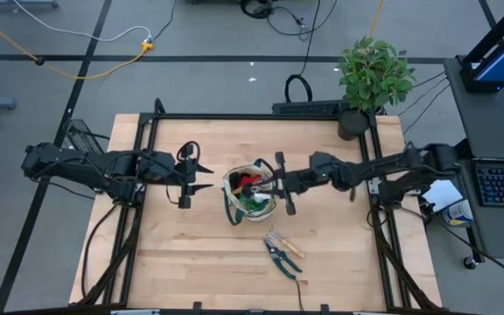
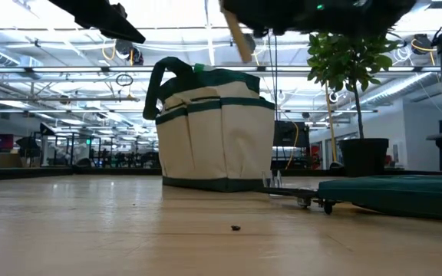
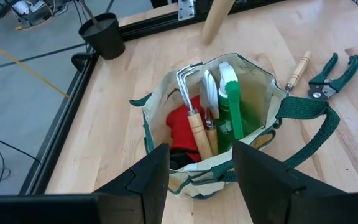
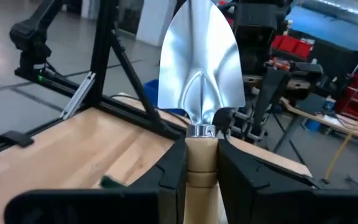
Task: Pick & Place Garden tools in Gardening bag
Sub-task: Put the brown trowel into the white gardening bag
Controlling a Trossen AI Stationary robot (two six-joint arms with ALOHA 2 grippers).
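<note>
Two grippers flank the gardening bag (image 1: pixel 250 194): pruning shears (image 1: pixel 279 255) lie on the table nearest the camera side, the right gripper (image 1: pixel 284 184) clamps a wooden-handled trowel (image 4: pixel 201 68) beside the bag's rim, the left gripper (image 1: pixel 191 176) hovers spread, empty.

This was a robotics lab or workshop. A pale wooden worktop (image 1: pixel 199 254) stood on grey floor strewn with loose cables (image 1: pixel 103 39). Red storage bins (image 4: pixel 291 45) filled the shelving behind.

The light wooden table (image 1: pixel 182 254) carried the gardening bag (image 1: pixel 250 206) at the frame's centre, pruning shears (image 1: pixel 280 258) and a wooden-handled tool (image 1: pixel 287 246) lower right of it, and a potted plant (image 1: pixel 373 77) upper right.
</note>
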